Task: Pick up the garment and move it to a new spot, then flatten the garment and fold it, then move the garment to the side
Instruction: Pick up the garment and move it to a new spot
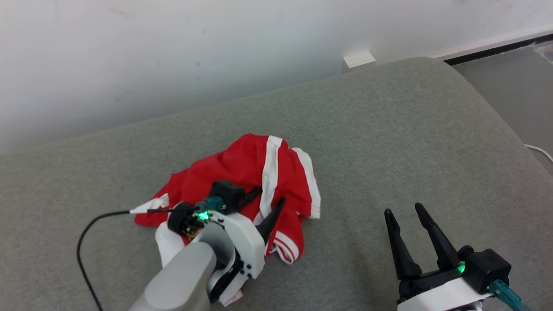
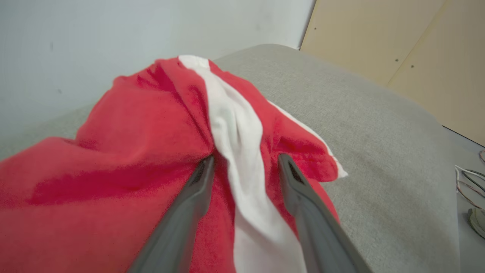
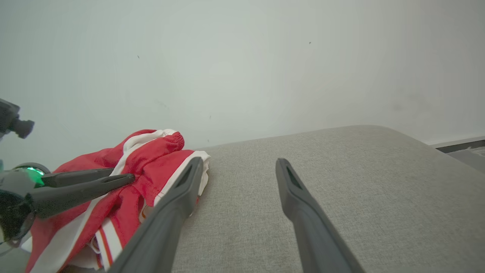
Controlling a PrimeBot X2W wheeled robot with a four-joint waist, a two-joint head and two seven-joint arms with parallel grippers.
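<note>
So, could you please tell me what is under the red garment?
The red garment lies crumpled on the grey cushion, which shows all around it. Whatever lies beneath the cloth is covered.

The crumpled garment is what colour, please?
The crumpled fabric garment is red with white stripes; head view.

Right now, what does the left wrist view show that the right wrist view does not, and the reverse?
Left wrist view: beige panels, cables on the floor, and the white stripe lying between the fingers of the open left tool. Right wrist view: the open right tool over bare grey cushion, and the left tool seen from the side, on the red shorts. Both: the red shorts, the grey cushion, the pale wall.
</note>
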